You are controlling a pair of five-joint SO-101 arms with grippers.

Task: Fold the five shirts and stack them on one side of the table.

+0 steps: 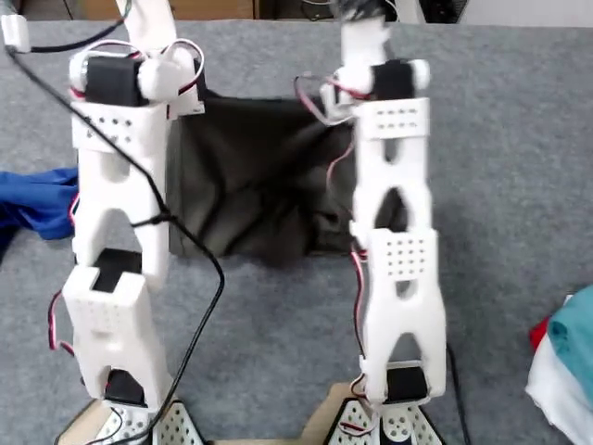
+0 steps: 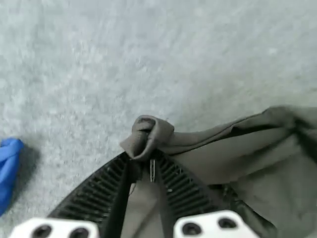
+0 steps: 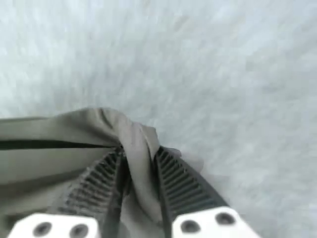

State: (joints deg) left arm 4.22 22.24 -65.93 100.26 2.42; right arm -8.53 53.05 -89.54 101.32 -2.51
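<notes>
The dark olive shirt [image 1: 250,181] hangs from both grippers above the centre of the counter [image 1: 500,139], a little toward 12 o'clock, a rough rectangle of soft, matte cloth with loose creases running across it. It hangs between the two white plastic arms, the left arm [image 1: 116,185] at its 9 o'clock edge and the right arm [image 1: 394,185] at its 3 o'clock edge. The counter is covered in a grey, felt-like nap.

The left gripper [image 2: 148,161] is clamped on one corner of the shirt. Its black ribbed fingers [image 2: 106,186] pinch the fabric so that a small bunched knob of cloth pokes out past the tips, and a taut fold runs off toward the rest of the garment. The right gripper [image 3: 138,153] is likewise closed on a corner, with a twisted ridge of olive cloth squeezed between its ridged pads and a rounded fold showing just beyond them.

A blue shirt [image 1: 37,199] lies crumpled at 9 o'clock on the counter's edge, well apart from the olive one. At about 4 o'clock, at the frame's edge, sits a pile [image 1: 561,357] of teal, red and white cloth, possibly folded garments, though it is cut off. A black cable [image 1: 190,250] loops across the left arm.
</notes>
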